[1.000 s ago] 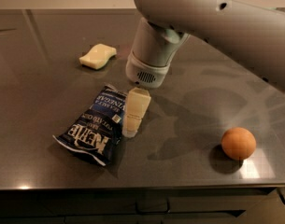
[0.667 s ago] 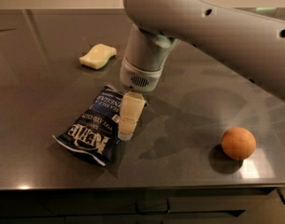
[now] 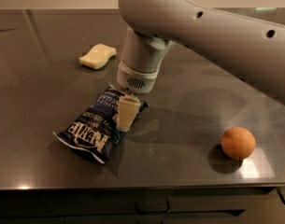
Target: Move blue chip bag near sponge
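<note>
The blue chip bag [image 3: 88, 129] lies flat on the dark table, left of centre, with its white lettering facing up. The sponge [image 3: 98, 56] is a small pale yellow block farther back and to the left, well apart from the bag. My gripper [image 3: 124, 115] hangs from the large grey arm and points down over the bag's upper right part, at or just above its surface. Whether it touches the bag does not show.
A round orange ball [image 3: 238, 143] sits on the table to the right, near the front edge. The dark grey table [image 3: 44, 97] ends at a front edge along the bottom. The thick grey arm [image 3: 212, 31] spans the upper right.
The arm has moved left, carrying the gripper from the bag's right edge to over the bag. The bag, sponge and ball have not moved.
</note>
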Robot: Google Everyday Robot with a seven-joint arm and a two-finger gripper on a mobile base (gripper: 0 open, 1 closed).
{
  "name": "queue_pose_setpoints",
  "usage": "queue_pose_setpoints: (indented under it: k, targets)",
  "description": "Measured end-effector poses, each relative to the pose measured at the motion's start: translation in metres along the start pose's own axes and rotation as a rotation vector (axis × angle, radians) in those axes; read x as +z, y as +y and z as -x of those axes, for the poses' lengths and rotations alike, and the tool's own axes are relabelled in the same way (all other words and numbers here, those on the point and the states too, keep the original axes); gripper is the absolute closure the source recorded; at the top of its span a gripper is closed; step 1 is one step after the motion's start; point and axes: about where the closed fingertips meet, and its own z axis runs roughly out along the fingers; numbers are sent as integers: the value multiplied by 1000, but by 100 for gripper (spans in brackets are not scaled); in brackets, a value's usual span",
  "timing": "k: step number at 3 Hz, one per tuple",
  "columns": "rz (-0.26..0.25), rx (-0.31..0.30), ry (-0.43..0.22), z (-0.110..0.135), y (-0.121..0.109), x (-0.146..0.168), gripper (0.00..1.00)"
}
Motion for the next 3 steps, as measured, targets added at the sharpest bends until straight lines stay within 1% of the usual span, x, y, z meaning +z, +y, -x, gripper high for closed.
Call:
queue_pose_setpoints:
  k: [1, 2, 3]
  targets:
    - [4, 25, -15, -2, -7, -5, 64]
    - [-21, 56, -36, -5, -25, -20, 88]
    - [-77, 80, -56, -2, -54, -42, 100]
